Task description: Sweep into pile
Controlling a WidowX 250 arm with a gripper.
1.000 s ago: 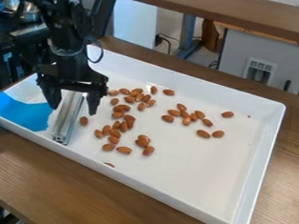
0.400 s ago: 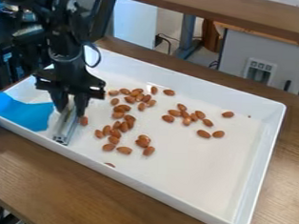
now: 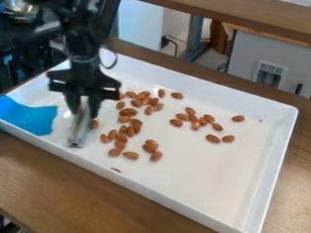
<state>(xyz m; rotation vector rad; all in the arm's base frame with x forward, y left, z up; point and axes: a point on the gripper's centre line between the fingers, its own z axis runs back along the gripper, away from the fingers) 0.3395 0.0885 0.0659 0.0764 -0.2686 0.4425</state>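
The almonds (image 3: 131, 155) lie scattered in the tray (image 3: 133, 188), most of them in a loose band left of its middle as the camera sees it. A smaller group (image 3: 196, 125) sits apart in the tray's farther half, toward the right, and one stray almond (image 3: 116, 170) lies close against the tray's near wall. The metal bar (image 3: 77, 134) stands between that band and the tray's left end, with an almond (image 3: 95, 124) just beside it. The gripper (image 3: 84, 109) is over the tray's left part, clenched on the bar's upper portion. A blue cloth (image 3: 25, 118) drapes over the tray's left end, and the wooden table (image 3: 80, 198) carries it all.

The sweep looks barely begun. The bar is narrow and held near one end, so a push into several almonds could twist it in the grip. If its lower edge rides above the tray's floor, almonds could slip underneath. The stray by the near wall could be missed or pinched there, and too long a stroke could scatter the smaller group instead of joining it.
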